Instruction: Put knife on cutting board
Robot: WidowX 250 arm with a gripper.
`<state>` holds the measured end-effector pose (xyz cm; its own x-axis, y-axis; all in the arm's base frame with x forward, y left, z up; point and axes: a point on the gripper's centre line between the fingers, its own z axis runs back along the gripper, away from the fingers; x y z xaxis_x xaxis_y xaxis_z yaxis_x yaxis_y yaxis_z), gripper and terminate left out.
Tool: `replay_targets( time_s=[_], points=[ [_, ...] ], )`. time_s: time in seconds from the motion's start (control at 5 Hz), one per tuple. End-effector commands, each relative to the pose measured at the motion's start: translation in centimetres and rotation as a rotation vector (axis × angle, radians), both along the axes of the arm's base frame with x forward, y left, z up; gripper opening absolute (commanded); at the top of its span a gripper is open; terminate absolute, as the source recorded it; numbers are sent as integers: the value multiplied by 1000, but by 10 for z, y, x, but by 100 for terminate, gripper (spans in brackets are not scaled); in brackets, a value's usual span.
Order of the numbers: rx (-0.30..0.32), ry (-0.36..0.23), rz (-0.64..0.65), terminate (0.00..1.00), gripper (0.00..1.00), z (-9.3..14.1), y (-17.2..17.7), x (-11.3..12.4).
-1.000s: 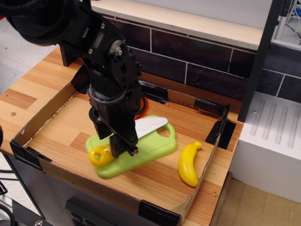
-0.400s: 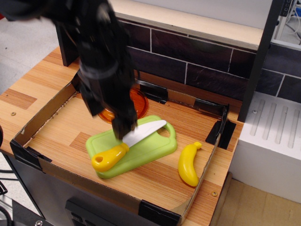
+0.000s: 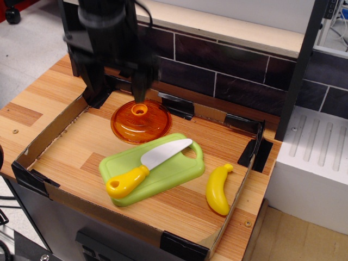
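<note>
The knife (image 3: pixel 148 165), with a white blade and a yellow handle, lies diagonally on the light-green cutting board (image 3: pixel 179 175), handle toward the front left. The board lies flat in the middle of the cardboard-walled tray. My gripper (image 3: pixel 140 91) is black and motion-blurred. It hangs high above the back of the tray, over the orange lid, well clear of the knife. It holds nothing; the blur hides how its jaws stand.
A round orange translucent lid (image 3: pixel 140 122) lies just behind the board. A yellow toy banana (image 3: pixel 217 190) lies to the board's right, near the tray's low cardboard wall (image 3: pixel 51 136). A dark tiled wall (image 3: pixel 228 70) stands behind.
The gripper was down at the knife handle on the board, then let go and rose up and back. The knife stays on the board, and the orange lid has come into view.
</note>
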<state>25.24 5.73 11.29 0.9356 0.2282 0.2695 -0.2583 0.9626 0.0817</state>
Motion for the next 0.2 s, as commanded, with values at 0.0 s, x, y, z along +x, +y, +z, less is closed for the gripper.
replay_targets(
  time_s=[0.0],
  points=[
    [12, -43, 12, 100, 100, 13, 3, -4]
  ],
)
